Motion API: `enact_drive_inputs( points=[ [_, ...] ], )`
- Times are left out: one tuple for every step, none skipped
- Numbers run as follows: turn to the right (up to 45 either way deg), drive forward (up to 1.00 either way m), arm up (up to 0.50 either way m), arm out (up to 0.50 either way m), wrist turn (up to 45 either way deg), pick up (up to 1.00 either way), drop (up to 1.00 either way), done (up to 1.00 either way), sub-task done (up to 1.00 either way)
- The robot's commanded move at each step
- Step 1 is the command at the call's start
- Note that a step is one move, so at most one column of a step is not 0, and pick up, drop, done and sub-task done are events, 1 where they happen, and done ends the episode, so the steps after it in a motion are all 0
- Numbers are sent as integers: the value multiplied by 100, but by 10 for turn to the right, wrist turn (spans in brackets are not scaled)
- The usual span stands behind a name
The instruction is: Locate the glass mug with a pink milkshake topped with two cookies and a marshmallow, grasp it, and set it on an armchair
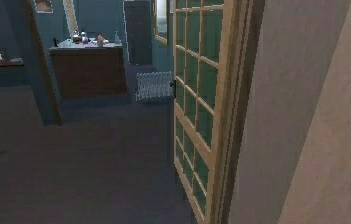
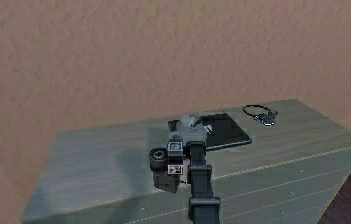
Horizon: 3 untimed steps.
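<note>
In the arm side view my arm (image 2: 201, 195) rises over a grey-green plank tabletop (image 2: 93, 165) against a tan wall. The gripper (image 2: 179, 140) is at the arm's far end, close to a dark flat slab (image 2: 226, 132) lying on the table, and I cannot tell whether it holds anything. In the forward view several small things (image 1: 86, 39) stand on a wooden counter (image 1: 88, 70) in the far room. They are too small to name, and one has a pinkish tint (image 1: 101, 40).
A wooden door with green glass panes (image 1: 198, 95) stands ajar beside a tan wall (image 1: 303, 120) on the forward view's right. A white slatted thing (image 1: 153, 86) sits past the dark floor (image 1: 83, 160). A small looped dark thing (image 2: 260, 114) lies on the table.
</note>
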Motion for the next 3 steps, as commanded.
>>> enact_drive_inputs(
  points=[
    [0, 0, 16, 0, 0, 0, 0, 0, 0],
    [0, 0, 0, 0, -450, 0, 0, 0, 0],
    [0, 0, 0, 0, -450, 0, 0, 0, 0]
  ],
)
